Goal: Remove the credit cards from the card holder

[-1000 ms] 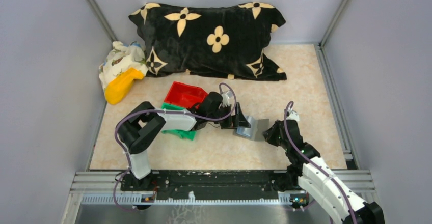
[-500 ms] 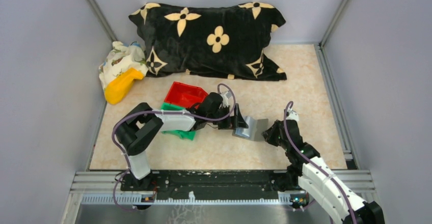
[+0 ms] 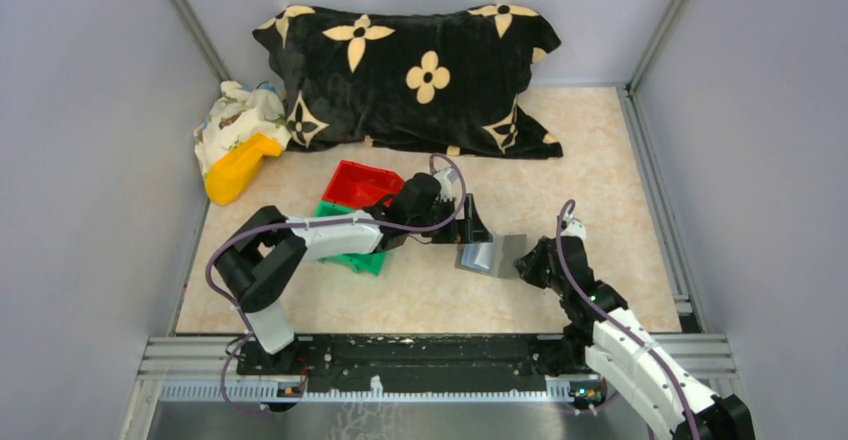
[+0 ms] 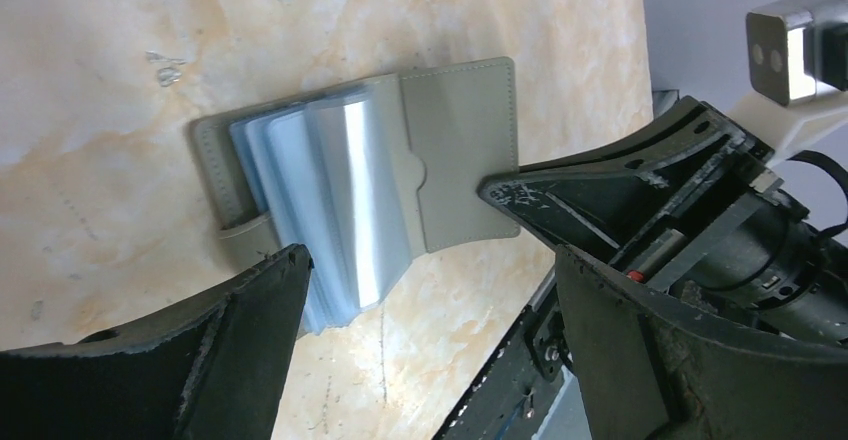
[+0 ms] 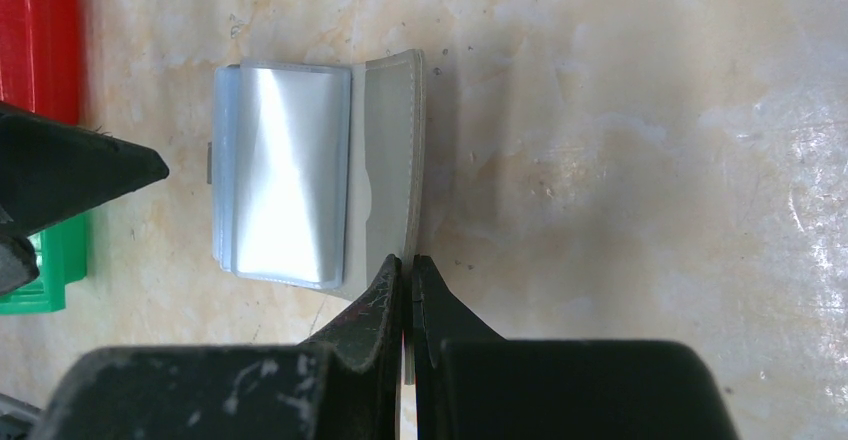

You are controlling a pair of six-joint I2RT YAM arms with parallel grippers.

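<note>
Card holder (image 3: 487,256) lies open on the tabletop (image 3: 600,160), centre, just right of the red bin (image 3: 360,182) and green bin (image 3: 355,260). Its left half is flat. A stack of clear blue-grey sleeves (image 4: 330,200) fans out of it. Can't tell if there are cards inside.

Right gripper (image 3: 525,257): fingers pressed together, pinching the edge of the holder's right flap (image 5: 395,160). The flap stands tilted up off the tabletop.

Left gripper (image 3: 470,235): fingers spread wide, low over the holder, holding nothing. In the left wrist view 1 finger (image 4: 250,320) sits at the sleeves' near corner; contact can't be judged. The other finger (image 4: 700,350) is off to the flap side, apart from the holder.

Black flowered pillow (image 3: 420,70) at the back, well apart.
</note>
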